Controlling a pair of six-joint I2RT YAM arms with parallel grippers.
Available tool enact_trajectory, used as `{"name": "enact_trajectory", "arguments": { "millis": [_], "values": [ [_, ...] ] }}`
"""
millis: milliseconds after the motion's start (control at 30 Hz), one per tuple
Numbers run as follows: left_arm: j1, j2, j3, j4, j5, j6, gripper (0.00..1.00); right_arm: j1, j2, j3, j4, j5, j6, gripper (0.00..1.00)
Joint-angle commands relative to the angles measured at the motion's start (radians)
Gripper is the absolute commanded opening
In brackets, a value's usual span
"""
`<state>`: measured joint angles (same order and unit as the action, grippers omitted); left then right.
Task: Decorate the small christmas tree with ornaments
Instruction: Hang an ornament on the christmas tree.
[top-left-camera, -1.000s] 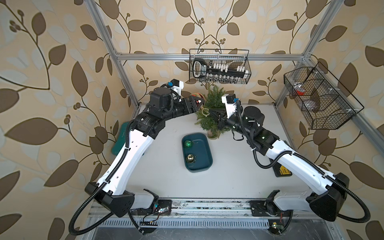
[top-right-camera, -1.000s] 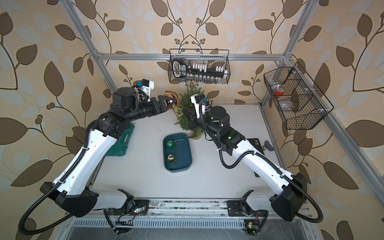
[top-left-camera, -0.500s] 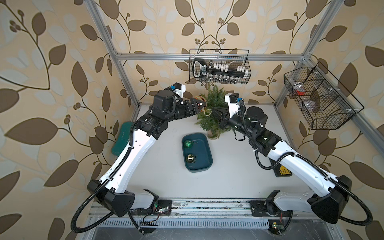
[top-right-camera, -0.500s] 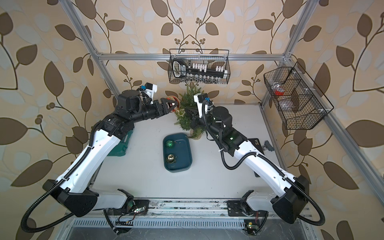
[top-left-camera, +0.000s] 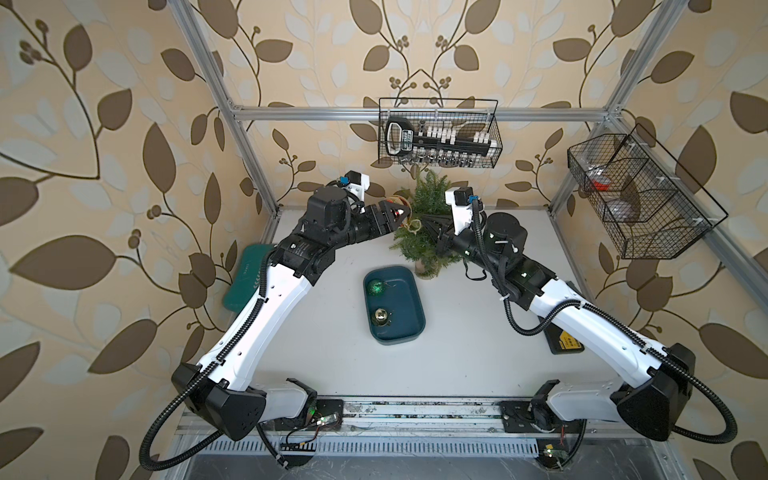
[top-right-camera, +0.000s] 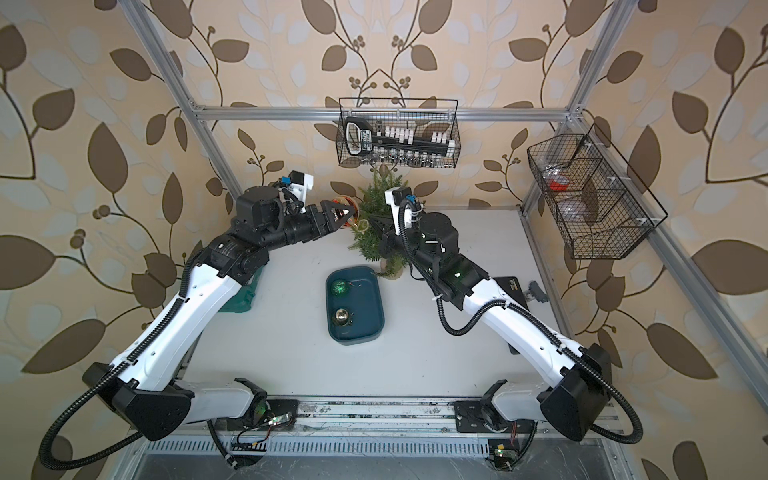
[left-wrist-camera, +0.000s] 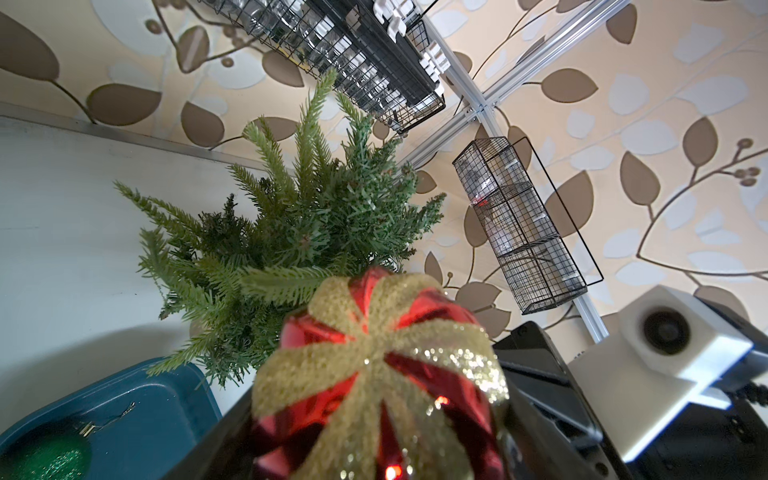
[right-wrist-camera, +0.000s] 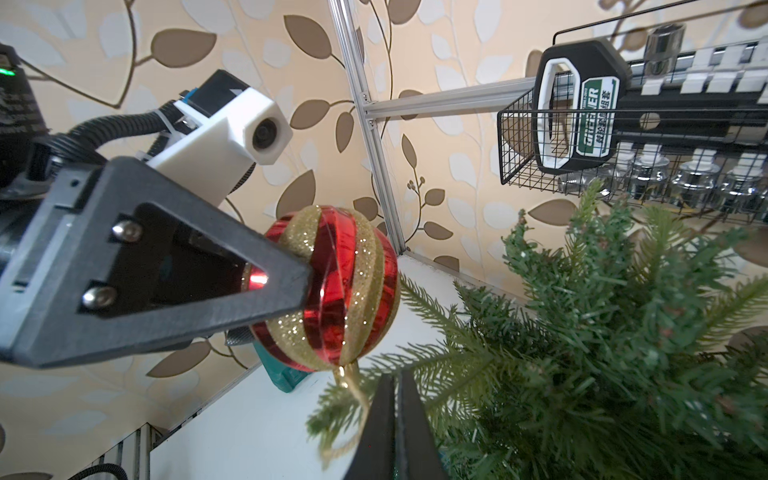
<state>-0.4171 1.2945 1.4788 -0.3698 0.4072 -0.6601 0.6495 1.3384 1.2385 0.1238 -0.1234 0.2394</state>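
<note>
Left gripper (top-left-camera: 403, 215) grasps the red ornament (right-wrist-camera: 340, 286) between its jaws, just beside the small christmas tree (right-wrist-camera: 623, 332). Right gripper (right-wrist-camera: 398, 386) is clenched at the ornament's gold loop (right-wrist-camera: 353, 384); hold on loop indeterminate.

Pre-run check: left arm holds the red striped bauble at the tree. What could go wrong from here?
The left gripper clamps the red bauble with gold glitter stripes on its smooth round body; it may slip out.
Its thin gold loop runs beside the shut right gripper; a pinch is unclear, so hooking may miss.
That arm crowds the small green fir tree; may tip it.
</note>
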Motion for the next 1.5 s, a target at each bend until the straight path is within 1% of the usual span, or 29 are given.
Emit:
{"name": "enact_trajectory", "arguments": {
  "millis": [0, 300, 400, 433, 467, 600, 733, 867, 933, 1200, 1267, 1467],
  "values": [
    [0.007, -0.054, -0.016, 0.06, -0.03, -0.004, 0.64, -0.003, 0.013, -0.001, 0.02, -0.001, 0.012, 0.0],
    [0.011, -0.06, -0.045, 0.063, -0.047, -0.006, 0.64, -0.008, -0.002, -0.01, 0.015, 0.021, 0.023, 0.0],
    [0.011, -0.067, -0.061, 0.065, -0.05, -0.009, 0.64, -0.017, -0.025, -0.02, 0.01, 0.009, 0.038, 0.0],
    [0.011, -0.069, -0.064, 0.068, -0.047, -0.011, 0.64, -0.021, -0.038, -0.026, 0.01, -0.004, 0.043, 0.04],
    [0.011, -0.069, -0.066, 0.071, -0.044, -0.012, 0.64, -0.022, -0.053, -0.033, 0.01, -0.01, 0.05, 0.11],
    [0.011, -0.065, -0.061, 0.08, -0.031, -0.019, 0.64, -0.021, -0.096, -0.054, 0.013, -0.092, 0.066, 0.22],
    [0.011, -0.067, -0.064, 0.087, -0.027, -0.024, 0.64, -0.021, -0.094, -0.053, 0.019, -0.195, 0.09, 0.26],
    [0.012, -0.067, -0.077, 0.09, -0.03, -0.031, 0.64, -0.02, -0.068, -0.043, 0.02, -0.235, 0.101, 0.25],
    [0.012, -0.069, -0.081, 0.092, -0.031, -0.032, 0.65, -0.018, -0.055, -0.032, 0.02, -0.252, 0.104, 0.27],
    [0.011, -0.075, -0.097, 0.099, -0.031, -0.039, 0.65, -0.005, 0.002, 0.025, -0.043, -0.194, 0.078, 0.36],
    [0.011, -0.074, -0.097, 0.099, -0.029, -0.041, 0.65, -0.004, 0.012, 0.036, -0.047, -0.17, 0.076, 0.36],
    [0.011, -0.087, -0.116, 0.111, -0.031, -0.042, 0.67, -0.004, 0.033, 0.059, -0.044, -0.083, 0.086, 0.24]
  ]
}}
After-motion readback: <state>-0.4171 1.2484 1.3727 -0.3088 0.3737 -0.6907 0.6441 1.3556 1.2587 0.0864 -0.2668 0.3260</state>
